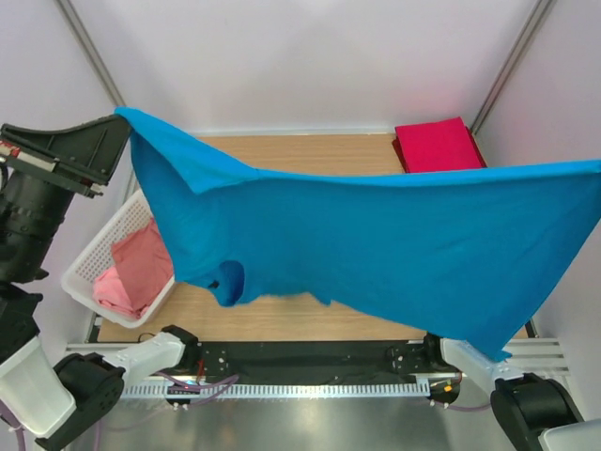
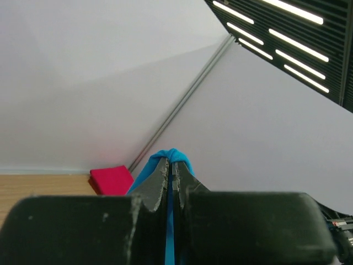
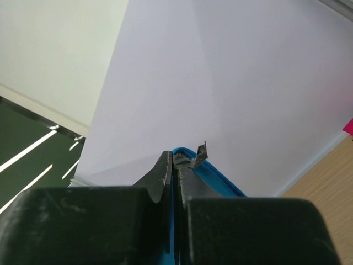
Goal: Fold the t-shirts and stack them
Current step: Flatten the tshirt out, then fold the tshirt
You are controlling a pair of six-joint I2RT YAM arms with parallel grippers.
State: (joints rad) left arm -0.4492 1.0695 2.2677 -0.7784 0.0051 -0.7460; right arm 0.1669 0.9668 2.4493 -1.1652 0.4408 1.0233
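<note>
White walls enclose the wooden tabletop (image 1: 310,150); above it the blue t-shirt (image 1: 394,244) hangs stretched, left end effector (image 2: 170,168) and right end effector (image 3: 174,161) each pinching an edge. One crimson t-shirt (image 1: 438,146) lies folded far right; salmon t-shirts (image 1: 136,268) sit crumpled in the basket (image 1: 94,256), so most folding is likely left to do.

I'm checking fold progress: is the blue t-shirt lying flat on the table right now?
No, the blue t-shirt hangs stretched out in the air above the table.

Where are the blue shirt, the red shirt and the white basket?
blue shirt (image 1: 394,244): overhead view, middle of the hanging cloth.
red shirt (image 1: 438,145): overhead view, top of the folded cloth.
white basket (image 1: 99,249): overhead view, its lattice wall.
</note>
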